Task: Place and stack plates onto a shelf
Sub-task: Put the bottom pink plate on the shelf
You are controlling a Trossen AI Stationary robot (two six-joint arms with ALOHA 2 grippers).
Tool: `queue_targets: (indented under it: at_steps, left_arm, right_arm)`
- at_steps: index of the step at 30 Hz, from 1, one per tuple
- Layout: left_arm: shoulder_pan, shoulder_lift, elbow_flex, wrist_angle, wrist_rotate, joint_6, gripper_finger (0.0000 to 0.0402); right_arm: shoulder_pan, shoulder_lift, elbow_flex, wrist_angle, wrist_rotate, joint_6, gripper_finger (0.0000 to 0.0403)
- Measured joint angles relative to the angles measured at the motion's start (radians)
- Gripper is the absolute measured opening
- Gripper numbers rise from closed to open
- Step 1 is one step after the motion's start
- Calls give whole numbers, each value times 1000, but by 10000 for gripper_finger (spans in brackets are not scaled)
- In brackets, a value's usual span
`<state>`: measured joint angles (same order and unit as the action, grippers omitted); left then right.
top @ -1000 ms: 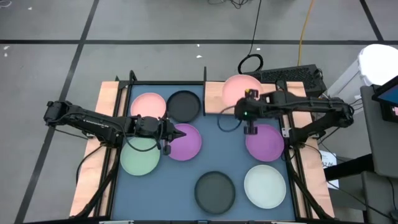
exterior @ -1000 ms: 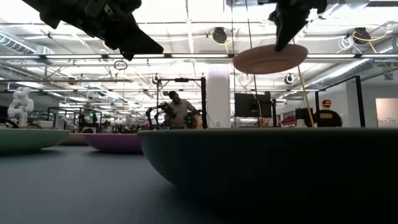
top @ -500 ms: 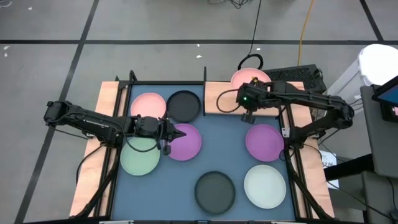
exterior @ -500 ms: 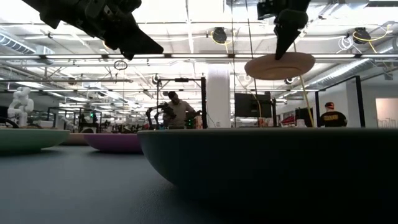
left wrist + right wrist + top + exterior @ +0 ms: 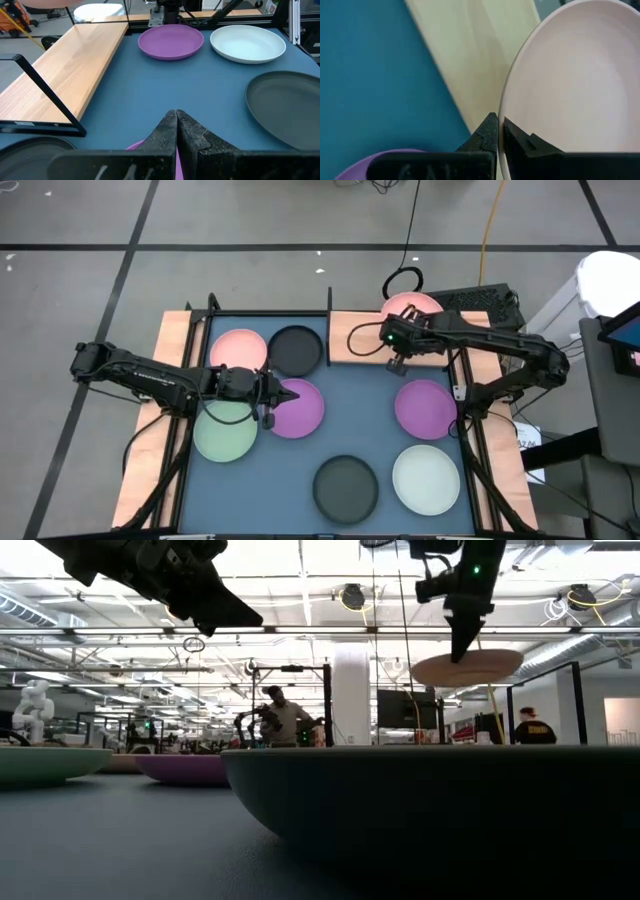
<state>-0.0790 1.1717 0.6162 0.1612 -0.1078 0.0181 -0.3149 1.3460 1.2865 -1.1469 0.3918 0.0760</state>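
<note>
My right gripper [image 5: 401,332] is shut on a pink plate [image 5: 415,305], which hangs above the far right part of the shelf [image 5: 345,330], a light wooden board along the blue mat's far edge. The low view shows this plate [image 5: 467,668] in the air under the fingers. My left gripper [image 5: 272,396] is shut and hovers over a purple plate [image 5: 300,408]. On the mat rest a pink plate [image 5: 238,350], a black plate [image 5: 296,350], a green plate [image 5: 225,430], a second purple plate [image 5: 425,408], a second black plate [image 5: 346,488] and a pale plate [image 5: 426,478]. My right gripper pinches the pink plate's rim [image 5: 503,117] between its two fingers, one on the hollow upper face and one on the underside. The fingers slant down onto it from above. The plate is lifted clear of the shelf, nearly level, and reaches away from the fingers toward the table's far right.
A black metal frame [image 5: 45,95] stands at the shelf's left end. Upright frame posts [image 5: 470,430] run along the mat's right side. A cable loop [image 5: 403,280] lies on the floor beyond the table. People stand in the room behind.
My right gripper has carried the pink plate toward the table's far right corner and a little down, rolling its wrist as it went. The plate has stayed clear and nearly level, now over the shelf's far right part.
</note>
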Motion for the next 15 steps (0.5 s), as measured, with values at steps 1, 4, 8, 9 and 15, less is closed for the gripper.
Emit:
queue_targets:
  at_steps: [1,4,8,9,15]
  left_arm:
    - [0,0,0,0,0,0,1]
    - [0,0,0,0,0,0,1]
    - [0,0,0,0,0,0,1]
    - [0,0,0,0,0,0,1]
    - [0,0,0,0,0,1,1]
  right_arm:
    - [-4,0,-13,5,5,9,2]
    - [-13,-3,-58,38,4,30,2]
    - [-22,-18,-133,106,4,45,2]
    - [-26,-23,-152,120,2,50,2]
    - [-46,-76,-260,204,1,81,2]
